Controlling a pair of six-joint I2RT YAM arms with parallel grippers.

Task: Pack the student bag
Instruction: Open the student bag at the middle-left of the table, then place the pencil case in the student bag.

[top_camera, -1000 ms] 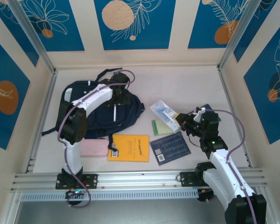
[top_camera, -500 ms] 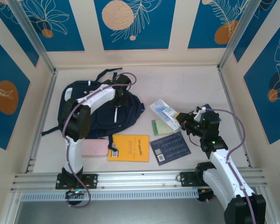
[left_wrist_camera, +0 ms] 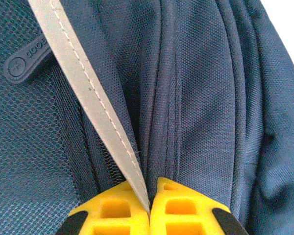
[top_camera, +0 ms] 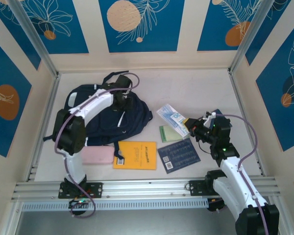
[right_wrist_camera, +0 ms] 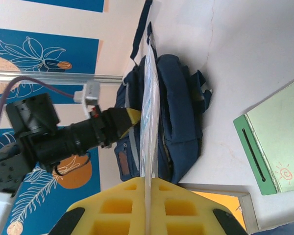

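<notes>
Found student bag lying flat on bench, left of centre. Noted left end effector clamped tight on the bag's pale stripe. Noted right end effector pinched on thin clear packet, well right of bag.

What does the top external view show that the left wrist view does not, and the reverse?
Top external adds: the orange notebook, pink case, dark blue book, green notebook, and the right gripper shut on a clear packet. Left wrist adds close detail: the left gripper shut on a grey strip, mesh fabric and a rubber tab. Both share the navy student bag.
</notes>
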